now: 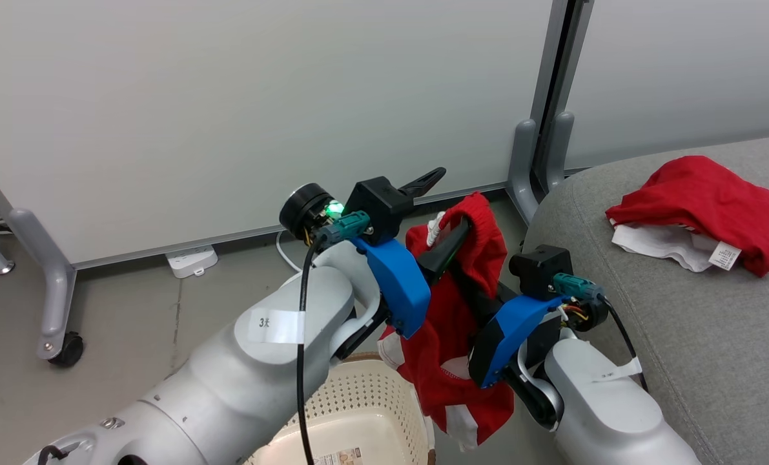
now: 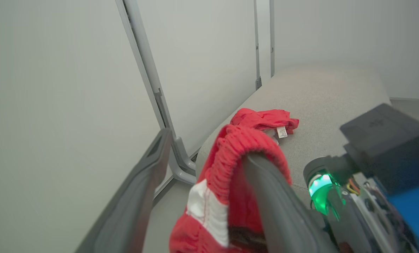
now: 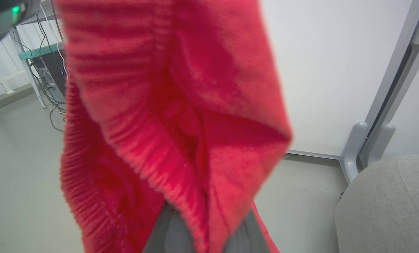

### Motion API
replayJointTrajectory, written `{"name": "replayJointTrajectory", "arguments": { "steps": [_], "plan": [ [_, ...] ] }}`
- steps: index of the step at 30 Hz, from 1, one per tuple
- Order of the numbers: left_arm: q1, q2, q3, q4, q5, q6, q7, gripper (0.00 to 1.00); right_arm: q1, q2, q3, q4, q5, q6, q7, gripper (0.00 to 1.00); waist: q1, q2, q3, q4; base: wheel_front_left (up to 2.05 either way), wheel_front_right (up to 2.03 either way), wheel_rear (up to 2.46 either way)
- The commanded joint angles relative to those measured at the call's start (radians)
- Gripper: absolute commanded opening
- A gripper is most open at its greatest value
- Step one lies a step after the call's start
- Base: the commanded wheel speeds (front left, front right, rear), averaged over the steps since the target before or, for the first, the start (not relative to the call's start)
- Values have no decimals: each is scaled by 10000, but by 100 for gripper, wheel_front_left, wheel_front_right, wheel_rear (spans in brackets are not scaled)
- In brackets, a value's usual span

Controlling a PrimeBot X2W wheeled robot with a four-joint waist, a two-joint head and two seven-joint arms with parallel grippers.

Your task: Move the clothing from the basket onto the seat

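Note:
One red garment [image 1: 455, 336] hangs in the air above the basket [image 1: 358, 400], a cream perforated tub at the bottom edge. Its ribbed waistband [image 2: 230, 147] is draped over the lower finger [image 2: 276, 203] of my left gripper [image 1: 452, 200], which stands open with its jaws wide apart. My right gripper [image 3: 202, 225] is shut on the same garment's fabric [image 3: 181, 105] from the right side. The other red garment [image 1: 700, 206] with white trim and a tag lies crumpled on the grey seat [image 1: 681, 336], at the right in the head view and ahead in the left wrist view [image 2: 265, 119].
White partition panels stand behind on grey feet [image 1: 526, 161], one with a caster [image 1: 68, 349]. A white power strip [image 1: 192, 260] and a cable lie on the floor by the wall. A desk with cables [image 3: 44, 70] shows far off.

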Motion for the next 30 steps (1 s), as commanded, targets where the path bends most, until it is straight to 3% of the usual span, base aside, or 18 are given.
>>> {"name": "replayJointTrajectory", "arguments": {
  "steps": [1, 9, 16, 22, 30],
  "plan": [
    [212, 74, 164, -11, -12, 73, -56, 100, -219, -19, -12, 34, 64, 1, -82, 0, 0, -1, 8, 8, 0, 0, 0],
    [2155, 1090, 1735, -1475, 375, 508, -55, 100, -249, -19, -161, 17, 128, 1, -193, 0, 0, -1, 78, -62, 0, 0, 0],
    [4674, 2102, 3668, -3192, 1533, 965, -53, 100, -313, -17, -597, 184, -93, 1, -302, 0, 0, -1, 160, 14, 0, 0, 0],
    [6672, 2339, 5429, -4358, 2518, 1013, -51, 100, -235, -17, -888, 255, -281, 3, -342, 0, 0, -1, 180, 127, 0, 0, 0],
    [8069, 2038, 6765, -4593, 3377, 580, -52, 100, -116, -17, -1071, 197, -390, 1, -291, 0, 0, -1, 177, 200, 0, 0, 0]
  ]
}}
